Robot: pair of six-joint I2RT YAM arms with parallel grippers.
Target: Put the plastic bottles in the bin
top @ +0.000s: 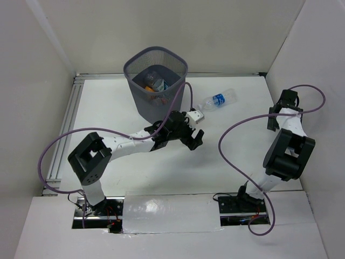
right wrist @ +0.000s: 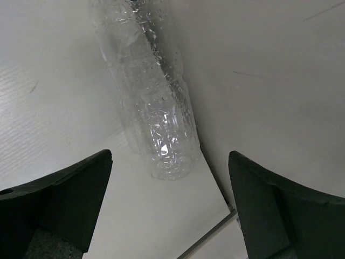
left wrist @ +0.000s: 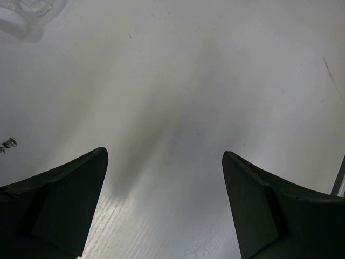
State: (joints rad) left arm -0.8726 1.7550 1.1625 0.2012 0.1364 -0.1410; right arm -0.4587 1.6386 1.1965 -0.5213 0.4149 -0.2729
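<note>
Right of the mesh bin (top: 144, 105), one blue-label bottle (top: 218, 101) lies loose | my left gripper (top: 195, 139): spread wide, empty | right gripper (right wrist: 170, 156): spread, bottle base just ahead | risk imo: off-centre pinch and it rolls away

The left tool (left wrist: 164, 154) and right tool (right wrist: 171, 155) both gape wide.

You have a dark grey wire-mesh bin (top: 141, 102) near your left gripper (top: 195, 140), whose fingers are black. Ahead of your right gripper (right wrist: 170, 210): clear, ribbed bottle (top: 216, 100), blue label. Table (top: 161, 172) white; cables (top: 54, 145) purple.
</note>
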